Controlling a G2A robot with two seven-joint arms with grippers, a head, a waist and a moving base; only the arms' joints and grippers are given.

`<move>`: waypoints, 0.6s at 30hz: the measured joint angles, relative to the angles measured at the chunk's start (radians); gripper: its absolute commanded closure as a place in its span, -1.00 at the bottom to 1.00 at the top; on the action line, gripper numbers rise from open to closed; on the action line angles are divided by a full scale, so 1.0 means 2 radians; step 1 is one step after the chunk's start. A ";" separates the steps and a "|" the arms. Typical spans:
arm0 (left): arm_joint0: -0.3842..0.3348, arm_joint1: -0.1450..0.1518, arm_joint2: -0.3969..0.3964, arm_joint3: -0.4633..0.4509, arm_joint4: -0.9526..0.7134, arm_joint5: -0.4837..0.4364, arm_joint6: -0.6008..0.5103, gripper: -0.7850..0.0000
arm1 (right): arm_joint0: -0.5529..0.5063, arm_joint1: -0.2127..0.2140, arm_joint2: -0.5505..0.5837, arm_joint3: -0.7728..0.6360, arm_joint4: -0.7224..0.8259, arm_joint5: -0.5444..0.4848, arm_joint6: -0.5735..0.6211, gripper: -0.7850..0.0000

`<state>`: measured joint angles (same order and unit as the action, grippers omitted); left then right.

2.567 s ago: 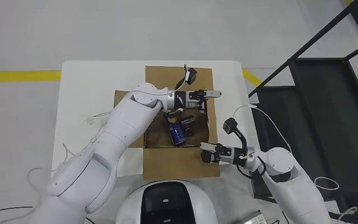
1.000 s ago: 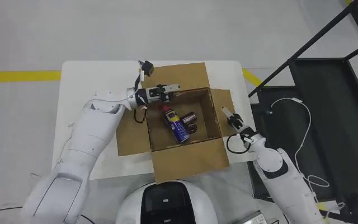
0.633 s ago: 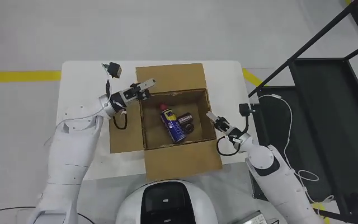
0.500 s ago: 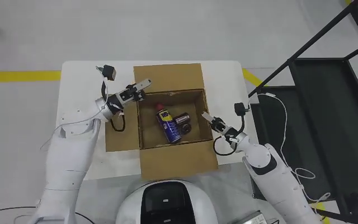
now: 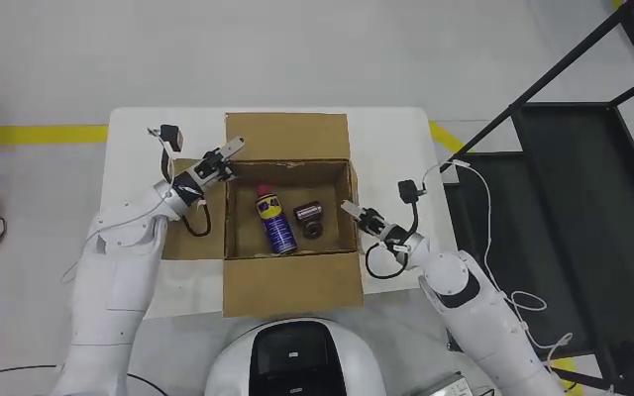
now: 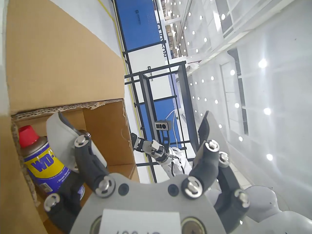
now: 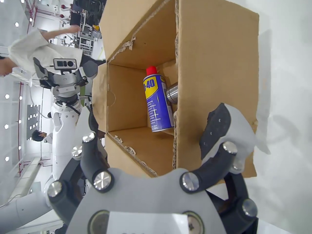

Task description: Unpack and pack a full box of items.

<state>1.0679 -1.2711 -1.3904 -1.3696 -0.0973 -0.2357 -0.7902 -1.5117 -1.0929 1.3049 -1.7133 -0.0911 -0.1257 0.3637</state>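
The left gripper [image 5: 226,150], fingers spread wide and holding nothing, sits at the far left corner of the open box [image 5: 287,134]. In its wrist view one finger [image 6: 59,130] overlaps the spray can [image 6: 41,159] and hides part of it (whether that finger is inside the box or above its rim I cannot tell). The right gripper [image 5: 354,210], also spread wide and empty, is at the box's right wall. Inside, the blue-and-yellow can lies on the box floor, red cap toward the far side. A metal cylinder [image 5: 311,218] lies just beside it; from the right wrist its shiny end peeks past the wall, the rest hidden. The box stands on the white tabletop [image 5: 406,139].
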 measured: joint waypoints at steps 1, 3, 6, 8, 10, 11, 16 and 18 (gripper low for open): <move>0.001 0.001 -0.002 0.000 0.000 -0.001 0.003 -1.00 | -0.002 0.000 0.005 -0.005 -0.002 -0.007 -0.006 -1.00; 0.004 0.002 -0.008 0.000 -0.002 -0.003 0.008 -1.00 | -0.005 0.001 0.015 -0.019 -0.023 -0.024 -0.023 -1.00; 0.009 0.005 -0.019 0.003 -0.005 -0.007 0.009 -1.00 | -0.003 0.002 0.019 -0.046 -0.065 -0.034 -0.036 -1.00; 0.012 0.008 -0.029 0.005 -0.010 -0.009 0.004 -1.00 | 0.005 0.002 0.010 -0.066 -0.084 -0.031 -0.025 -1.00; 0.015 0.010 -0.036 0.007 -0.023 -0.011 -0.010 -1.00 | 0.018 0.001 -0.003 -0.078 -0.102 -0.022 -0.005 -1.00; 0.017 0.012 -0.043 0.009 -0.032 -0.013 -0.022 -1.00 | 0.030 0.000 -0.015 -0.082 -0.116 -0.012 0.011 -1.00; 0.018 0.020 -0.062 0.024 -0.061 -0.011 -0.083 -1.00 | 0.091 -0.010 -0.087 -0.073 -0.167 0.033 0.064 -1.00; 0.013 0.024 -0.067 0.032 -0.063 -0.009 -0.112 -1.00 | 0.118 -0.016 -0.120 -0.061 -0.189 0.054 0.078 -1.00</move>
<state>1.0931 -1.2237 -1.5235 -1.3053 -0.2233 -0.2532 -1.0144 -1.2761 -1.1245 1.0645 -1.8345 -0.4690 -0.0175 0.5206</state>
